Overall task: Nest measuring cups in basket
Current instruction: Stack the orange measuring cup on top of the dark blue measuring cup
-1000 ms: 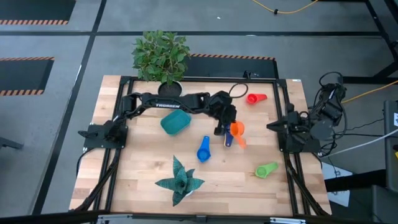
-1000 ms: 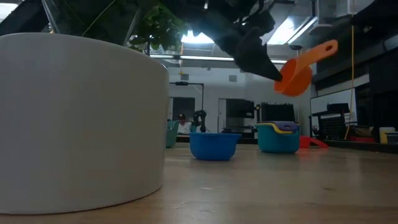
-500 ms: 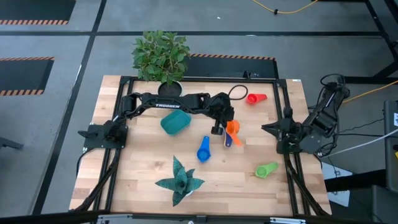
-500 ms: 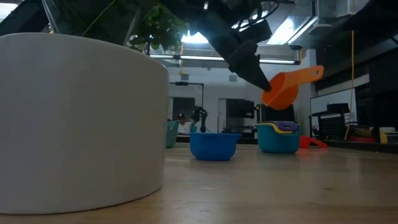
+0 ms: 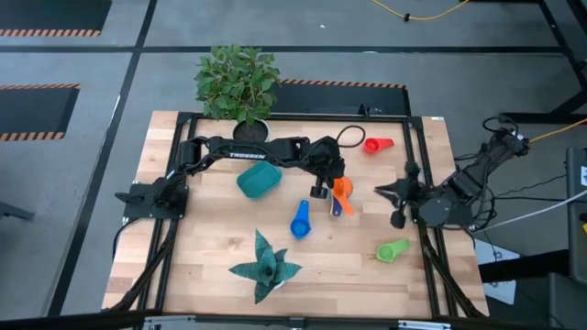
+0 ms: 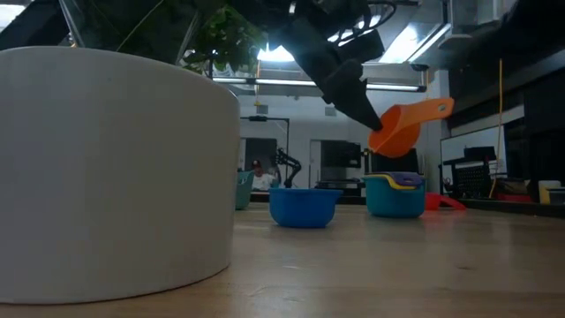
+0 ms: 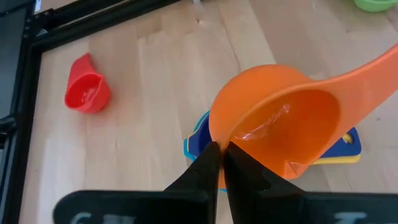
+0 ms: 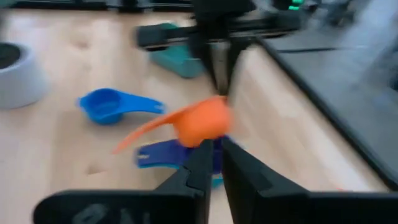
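Observation:
My left gripper (image 5: 328, 191) is shut on the orange measuring cup (image 5: 345, 189) and holds it in the air just above a nested stack of cups (image 6: 395, 194), dark blue and yellow in light blue. A blue cup (image 5: 300, 220) lies beside the stack on the table. The red cup (image 5: 376, 145) is at the far right and the green cup (image 5: 393, 249) at the near right. The teal basket (image 5: 259, 180) lies left of the stack. My right gripper (image 5: 383, 192) hovers shut to the right of the stack and holds nothing. My left gripper pinches the orange cup's bowl wall at the rim (image 7: 219, 138), on the side opposite the handle, one finger inside the bowl and one outside. The fingers (image 6: 360, 99) slant down from the table's left. The cup hangs clear above the stack, its handle (image 6: 433, 109) pointing away and slightly up.
A white pot with a succulent (image 5: 266, 266) stands near the front edge and fills the left of the low view. A leafy potted plant (image 5: 237, 82) stands at the far edge. Bare wood lies between the stack and the green cup.
My left gripper has tipped at the wrist, and the orange cup has sunk and swung in closer over the stack. My right arm has reached out from its base toward the table's left, toward the cups.

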Motion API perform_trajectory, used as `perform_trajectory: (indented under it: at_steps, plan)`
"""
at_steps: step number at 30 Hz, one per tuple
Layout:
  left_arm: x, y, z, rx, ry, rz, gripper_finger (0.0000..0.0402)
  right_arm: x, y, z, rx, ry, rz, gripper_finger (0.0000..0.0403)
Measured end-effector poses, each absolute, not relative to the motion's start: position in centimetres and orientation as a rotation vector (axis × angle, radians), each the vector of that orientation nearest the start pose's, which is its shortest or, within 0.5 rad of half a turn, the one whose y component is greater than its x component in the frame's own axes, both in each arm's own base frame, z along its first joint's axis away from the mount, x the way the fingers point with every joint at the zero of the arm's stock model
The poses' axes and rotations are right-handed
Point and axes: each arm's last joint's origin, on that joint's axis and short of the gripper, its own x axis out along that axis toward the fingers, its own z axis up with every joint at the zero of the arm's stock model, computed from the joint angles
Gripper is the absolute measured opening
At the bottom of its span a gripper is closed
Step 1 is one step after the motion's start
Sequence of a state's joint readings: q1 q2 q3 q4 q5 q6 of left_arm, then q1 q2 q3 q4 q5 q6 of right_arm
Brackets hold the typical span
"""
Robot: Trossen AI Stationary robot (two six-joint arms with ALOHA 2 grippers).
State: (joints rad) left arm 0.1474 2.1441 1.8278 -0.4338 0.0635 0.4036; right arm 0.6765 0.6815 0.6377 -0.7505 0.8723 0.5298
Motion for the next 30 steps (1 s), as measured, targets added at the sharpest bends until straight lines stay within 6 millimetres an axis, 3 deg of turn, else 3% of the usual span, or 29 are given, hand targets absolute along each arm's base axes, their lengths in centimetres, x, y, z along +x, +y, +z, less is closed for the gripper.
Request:
perform_trajectory:
  at_steps: [4, 7, 13, 20, 30]
  plan:
    - [48.0, 6.9, 24.0, 0.305, 0.75, -0.073, 0.0012, 12.7, 6.4, 24.0, -0.089, 0.474, -0.114, 0.0039]
    - [48.0, 6.9, 24.0, 0.305, 0.75, -0.073, 0.0013, 13.7, 5.7, 24.0, -0.093, 0.443, -0.031, 0.0039]
    - [48.0, 6.9, 24.0, 0.304, 0.748, -0.077, 0.0013, 14.9, 3.1, 24.5, -0.097, 0.428, -0.025, 0.0039]
    - [48.0, 6.9, 24.0, 0.304, 0.749, -0.077, 0.0013, 15.9, 0.1, 22.8, -0.06, 0.496, -0.115, 0.0039]
    - [48.0, 7.0, 24.0, 0.307, 0.756, -0.07, 0.0013, 17.4, -1.4, 20.8, -0.02, 0.557, -0.086, 0.0039]
